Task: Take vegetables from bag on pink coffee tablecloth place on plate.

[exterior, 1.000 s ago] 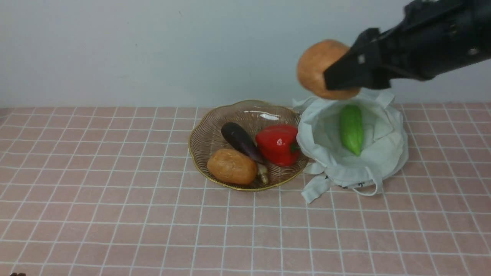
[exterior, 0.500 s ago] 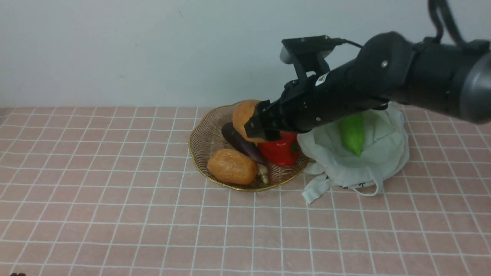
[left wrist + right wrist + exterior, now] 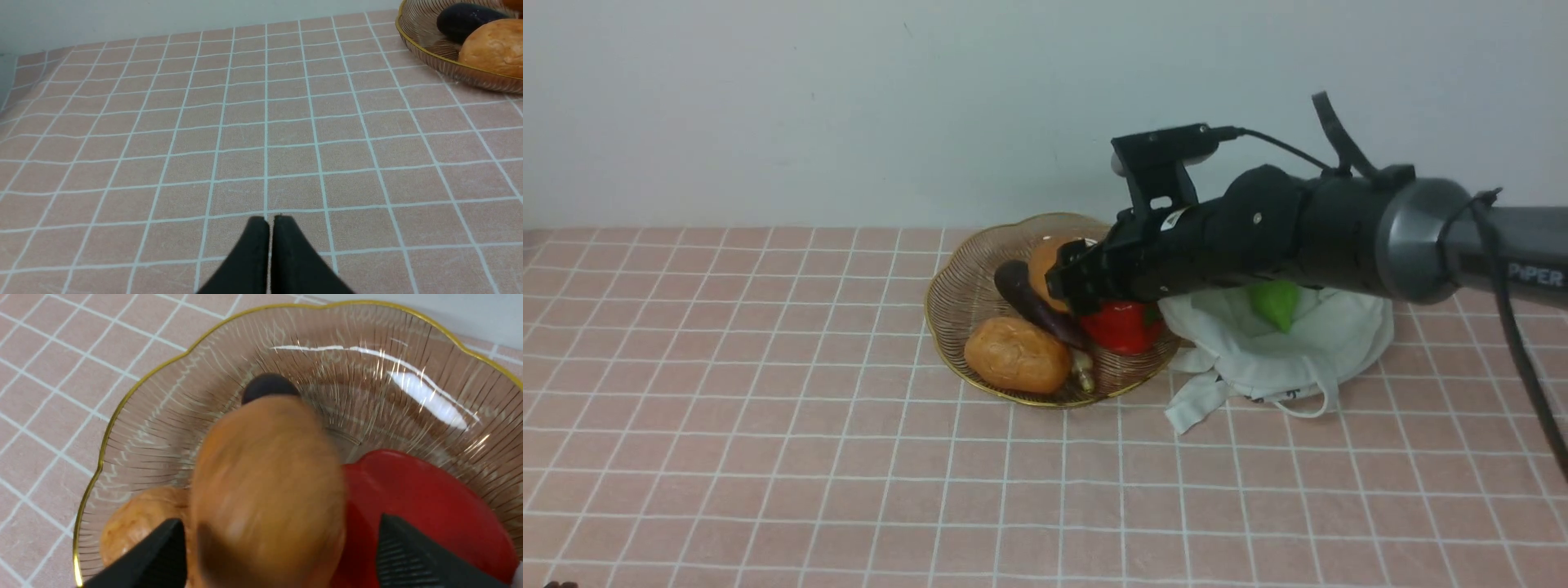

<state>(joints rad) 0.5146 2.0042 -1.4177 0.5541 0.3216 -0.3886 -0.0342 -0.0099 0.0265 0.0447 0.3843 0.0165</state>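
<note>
Right end effector stands wide over the plate, the potato loose between its jaws. I judge it firm, round, likely to roll; best held across its middle.

The front view looks forward and slightly downward from the robot's side at middling range. The pink gridded tablecloth fills the foreground, with the wall at 12 o'clock, the plate near the centre and the bag to its right. The left wrist view skims low over bare cloth and catches the plate's rim. The right wrist view looks steeply down into the plate from very close. All three share the plate and the eggplant.
</note>
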